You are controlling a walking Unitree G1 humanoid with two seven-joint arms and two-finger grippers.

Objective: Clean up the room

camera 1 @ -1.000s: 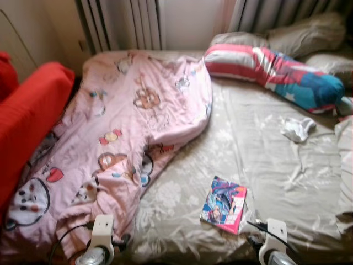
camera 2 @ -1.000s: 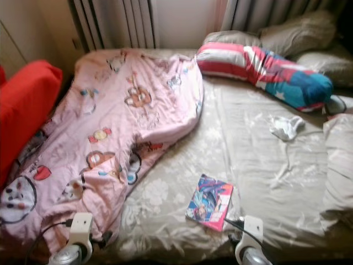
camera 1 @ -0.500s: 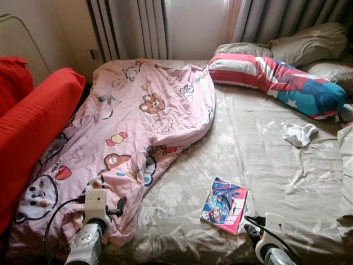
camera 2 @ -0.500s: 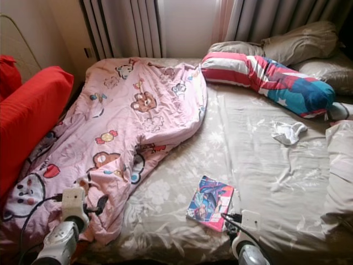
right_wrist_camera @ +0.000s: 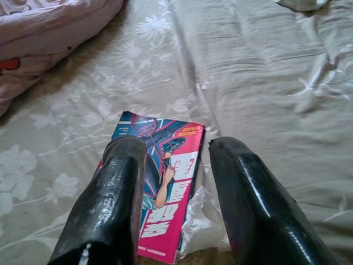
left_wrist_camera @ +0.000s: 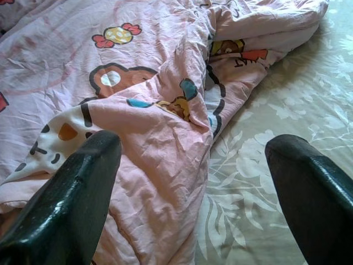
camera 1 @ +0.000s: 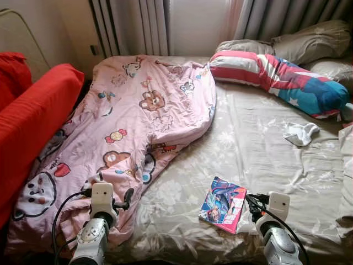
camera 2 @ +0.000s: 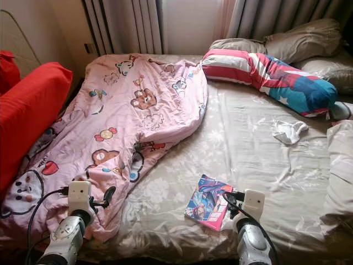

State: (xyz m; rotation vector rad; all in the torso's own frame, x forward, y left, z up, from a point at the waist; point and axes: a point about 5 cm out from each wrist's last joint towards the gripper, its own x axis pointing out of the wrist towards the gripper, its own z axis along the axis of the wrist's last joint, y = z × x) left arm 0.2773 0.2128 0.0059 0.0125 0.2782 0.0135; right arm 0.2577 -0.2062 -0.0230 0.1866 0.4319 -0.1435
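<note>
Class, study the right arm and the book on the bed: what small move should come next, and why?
Probably ease the right end effector down and forward so its open fingers straddle the book's near edge. The book lies flat on the bedsheet just ahead of it, ungrasped, with a clear plastic scrap beside it to avoid pinching.

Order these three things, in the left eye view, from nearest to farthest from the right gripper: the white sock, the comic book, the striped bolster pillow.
From the right gripper:
1. Comic book, on the bed's near edge, right beside the fingers.
2. White sock, further up the sheet, toward the robot's right.
3. Striped bolster pillow, across the head of the bed.
</note>
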